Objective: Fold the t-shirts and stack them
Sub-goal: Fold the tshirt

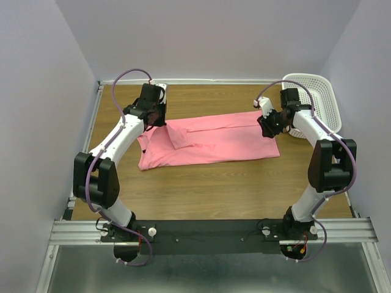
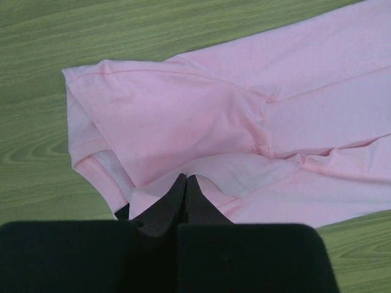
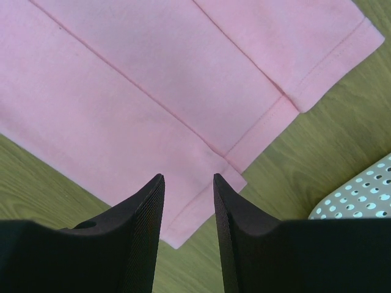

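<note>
One salmon-pink t-shirt [image 1: 214,143] lies lengthwise across the wooden table, partly folded, with a sleeve folded over at its left end. My left gripper [image 1: 157,117] is at the shirt's far left edge. In the left wrist view the gripper [image 2: 185,177] is shut, and the pink cloth [image 2: 183,116] rises to a peak at the tips, so it looks pinched. My right gripper [image 1: 269,125] is at the shirt's near right corner. In the right wrist view it [image 3: 187,177] is open and empty, just above the hem corner [image 3: 208,177] of the shirt.
A white perforated basket [image 1: 317,101] stands at the back right, close beside the right arm; its rim shows in the right wrist view [image 3: 360,195]. Bare wooden table [image 1: 214,189] lies in front of the shirt. Walls close in on three sides.
</note>
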`<state>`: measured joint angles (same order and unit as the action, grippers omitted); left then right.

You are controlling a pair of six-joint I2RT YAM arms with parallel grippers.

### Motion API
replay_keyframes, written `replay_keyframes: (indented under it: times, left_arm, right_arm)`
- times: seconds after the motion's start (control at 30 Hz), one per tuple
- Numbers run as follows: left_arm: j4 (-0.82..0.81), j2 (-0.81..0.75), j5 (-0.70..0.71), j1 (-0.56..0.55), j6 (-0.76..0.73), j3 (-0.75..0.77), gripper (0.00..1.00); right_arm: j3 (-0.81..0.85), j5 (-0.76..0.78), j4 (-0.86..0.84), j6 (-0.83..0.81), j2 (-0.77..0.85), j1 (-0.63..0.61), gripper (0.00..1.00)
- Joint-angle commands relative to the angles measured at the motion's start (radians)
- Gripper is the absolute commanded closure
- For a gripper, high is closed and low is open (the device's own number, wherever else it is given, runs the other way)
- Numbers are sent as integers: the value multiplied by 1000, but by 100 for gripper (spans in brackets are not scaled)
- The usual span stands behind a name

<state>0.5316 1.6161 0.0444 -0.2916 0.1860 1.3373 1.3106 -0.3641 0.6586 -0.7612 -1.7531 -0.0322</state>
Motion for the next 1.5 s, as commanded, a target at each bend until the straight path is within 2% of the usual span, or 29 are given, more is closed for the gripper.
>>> replay_keyframes:
  times: [0.0,0.13,0.17,0.2,0.3,0.4,0.47,0.5,0.53,0.57,0.63,0.7,0.73,0.77,0.83,0.87,0.93,0.97,1.07,1.47]
  left_arm:
    - [1,11,11,8,-8,33,100]
    - [-4,44,12,6,3,49,100]
    - [-4,53,12,6,6,56,96]
    - [-5,77,12,8,4,66,79]
    - [5,129,79,6,18,121,54]
    - [-30,116,236,8,58,190,49]
    - [-86,56,294,8,76,194,48]
    - [-125,-41,307,8,78,159,46]
    - [-209,-100,308,8,79,125,42]
    - [-247,-221,305,9,85,44,31]
    - [-310,-341,247,31,115,-42,19]
    - [-337,-519,162,63,148,-188,18]
    - [-352,-579,119,86,155,-238,18]
    - [-360,-693,115,94,161,-288,18]
    - [-377,-806,149,103,162,-418,18]
    - [-381,-911,167,103,161,-491,16]
    - [-395,-1007,212,103,168,-556,13]
    - [-403,-1083,212,104,167,-607,13]
    - [-398,-1159,224,104,159,-651,11]
    - [-383,-1179,232,103,159,-638,11]
  right_arm:
    - [-17,-45,-16,13,21,6,55]
    - [-17,-61,-14,16,27,6,55]
    - [-19,-68,-14,16,30,6,54]
    - [-20,-88,-13,16,33,6,54]
    - [-34,-145,-8,-1,61,-26,53]
    - [-40,-200,1,-9,95,-111,52]
    - [-42,-226,1,-15,107,-176,52]
    - [-45,-236,-1,-21,115,-214,52]
    - [-42,-231,-4,-26,115,-300,52]
    - [-34,-211,-13,-20,100,-348,52]
    - [-10,-171,-49,45,73,-485,53]
    - [12,-86,-152,110,40,-570,53]
    - [28,-49,-196,202,2,-642,53]
    - [77,30,-233,245,-29,-675,53]
    - [151,68,-280,339,-127,-750,52]
    - [226,144,-312,379,-159,-773,52]
    - [300,221,-315,448,-271,-817,51]
    - [346,329,-312,479,-310,-828,51]
    - [430,358,-307,507,-411,-845,50]
    - [523,449,-304,510,-545,-888,50]
